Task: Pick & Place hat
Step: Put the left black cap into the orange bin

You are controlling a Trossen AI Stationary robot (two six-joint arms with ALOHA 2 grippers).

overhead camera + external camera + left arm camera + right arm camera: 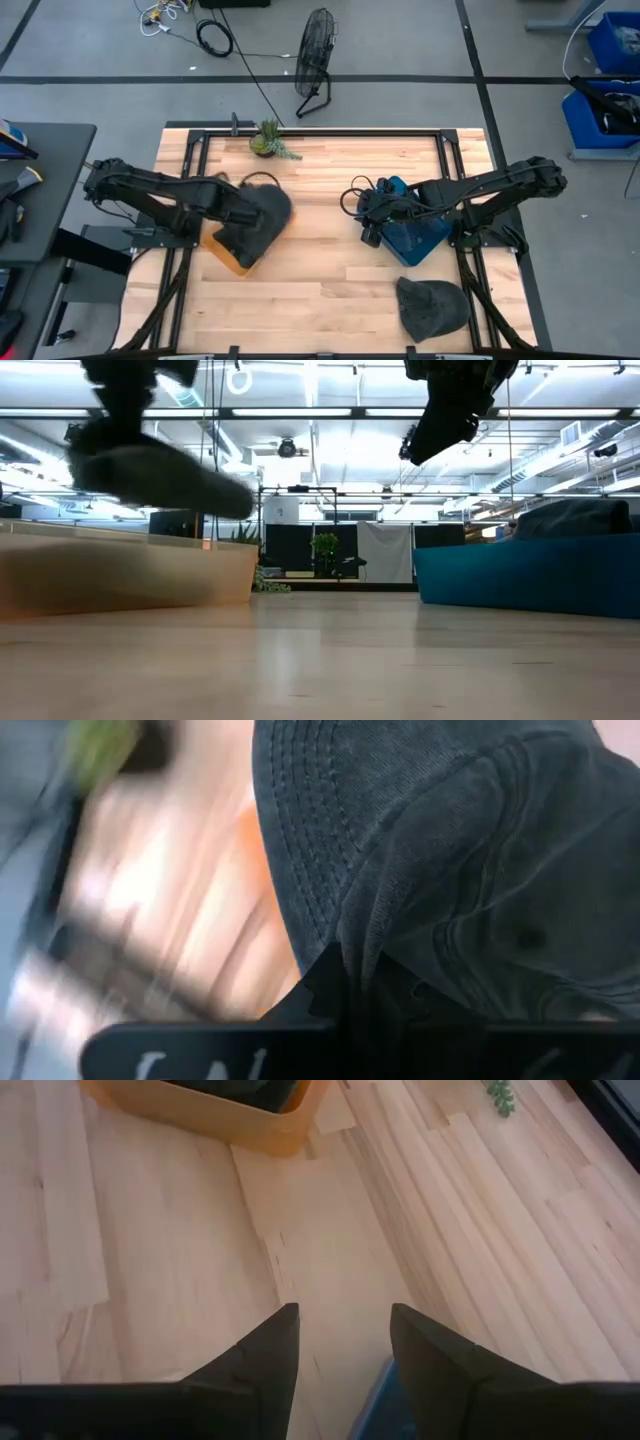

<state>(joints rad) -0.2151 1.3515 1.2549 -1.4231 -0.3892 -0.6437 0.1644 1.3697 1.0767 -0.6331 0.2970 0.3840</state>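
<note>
My left gripper point(243, 209) is shut on a dark grey hat point(264, 214) and holds it over an orange bin point(233, 256). In the low view the hat point(150, 475) hangs in the air above the orange bin point(130, 575). The hat point(450, 850) fills the middle and right of the left wrist view. A second grey hat point(432, 308) lies flat on the table near the near edge, right of centre. My right gripper point(370, 218) is open and touches nothing. It hovers by a blue bin point(415, 242), above bare wood point(345, 1330). My left gripper holds the hat by bunched crown cloth point(420, 970) close to its fingers point(335, 985); the cloth hides the place of contact. The stitched brim point(300, 830) points away from the fingers. The gripper comes from above, and the hat hangs below it, clear of the bin point(150, 475).
A small potted plant point(268, 140) stands at the table's far edge. In the low view a dark mound point(575, 518) shows over the blue bin's rim point(520, 575). Bare wood lies between the two bins and along the near edge on the left.
</note>
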